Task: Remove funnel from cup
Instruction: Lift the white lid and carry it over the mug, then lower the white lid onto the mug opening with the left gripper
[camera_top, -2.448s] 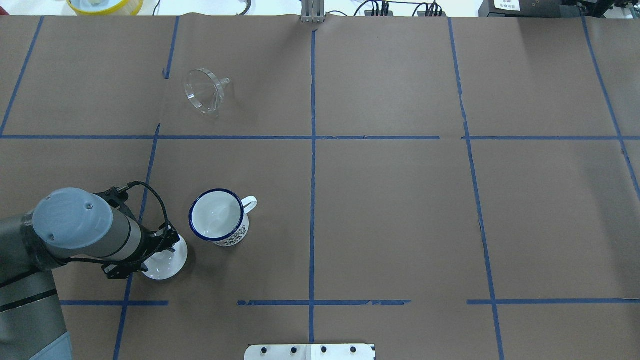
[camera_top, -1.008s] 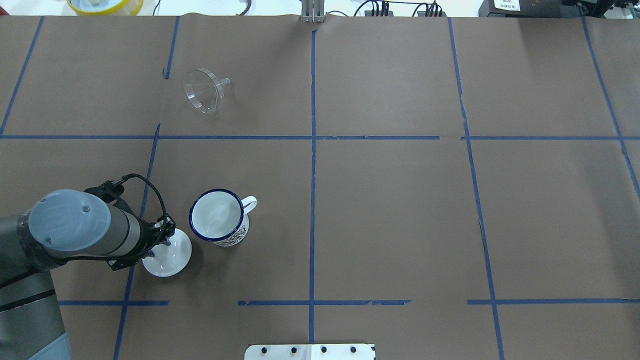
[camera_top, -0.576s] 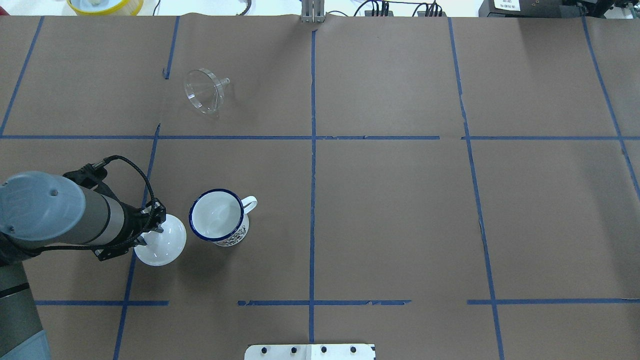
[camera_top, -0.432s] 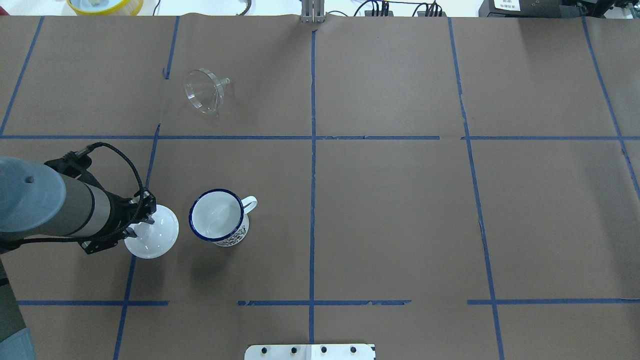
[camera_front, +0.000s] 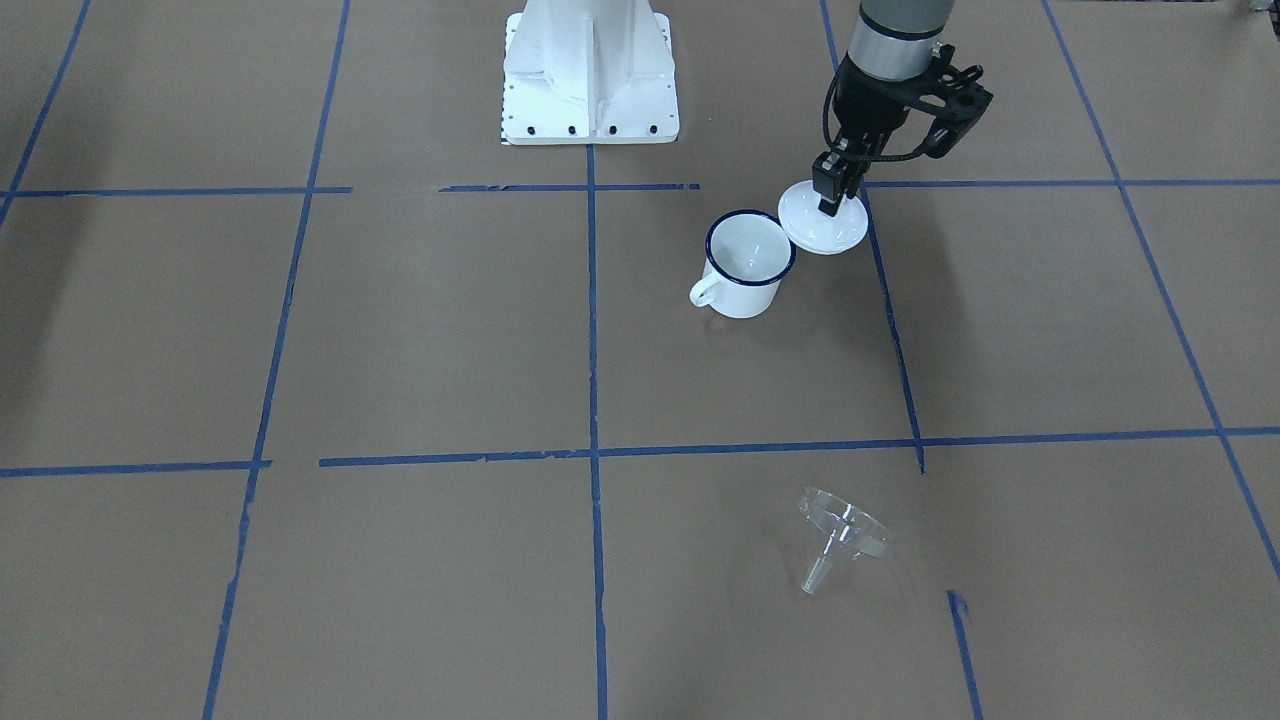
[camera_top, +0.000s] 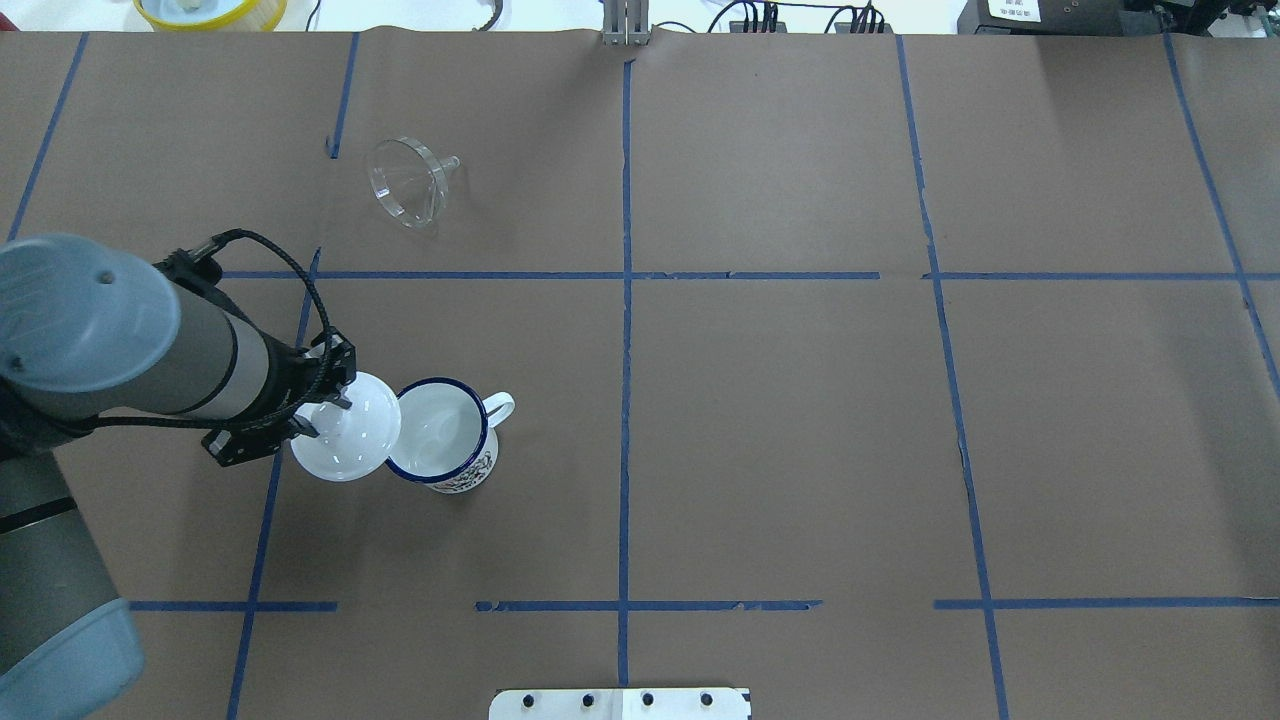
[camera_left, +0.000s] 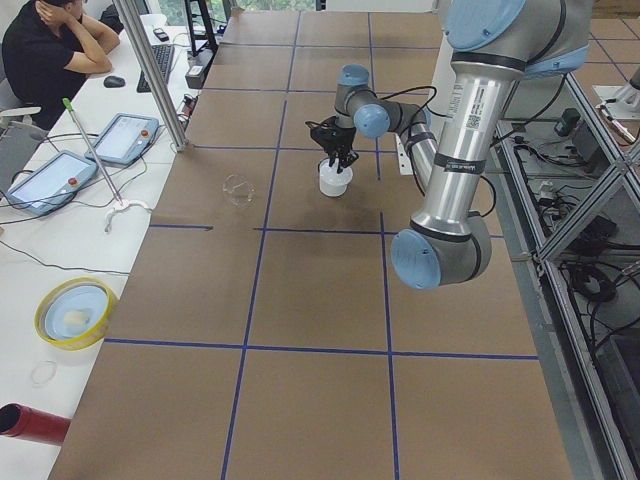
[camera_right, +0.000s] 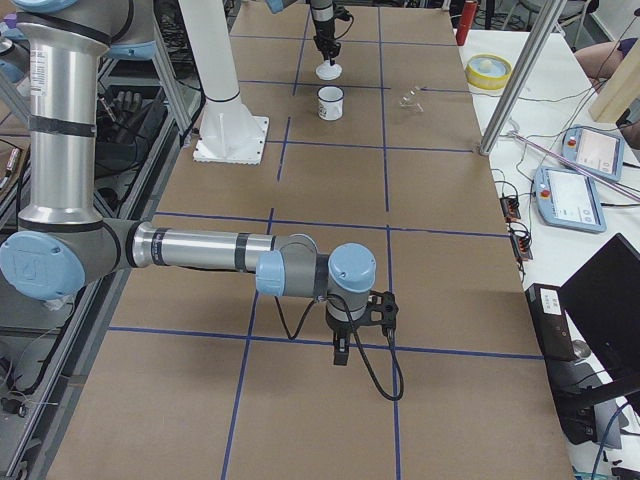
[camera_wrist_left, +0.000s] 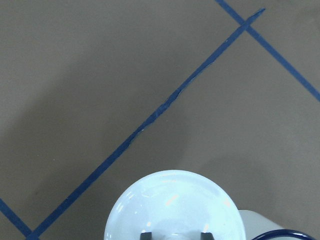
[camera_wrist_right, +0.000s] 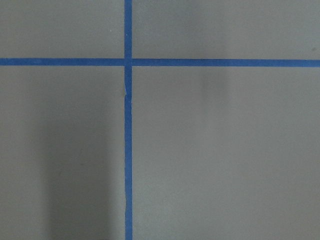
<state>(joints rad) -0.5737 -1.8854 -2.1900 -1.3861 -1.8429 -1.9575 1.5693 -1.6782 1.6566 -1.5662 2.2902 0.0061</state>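
Observation:
The clear funnel lies on its side on the brown paper, far from the cup; it also shows in the front view. The cup, a white mug with a dark blue rim, stands upright and empty. My left gripper is shut on the knob of a white round lid and holds it above the table, its edge over the cup's left rim. The left wrist view shows the lid from above. My right gripper hangs over bare paper far from these things; it is open.
The robot's white base plate stands at the table's near edge. A yellow bowl and cables lie beyond the table's far edge. Blue tape lines cross the brown paper. A seated person and tablets are at the side bench.
My left gripper has lifted the white lid off the table, swung it left, then carried it up and right until it overlaps the cup's left rim. Funnel and cup have not moved.

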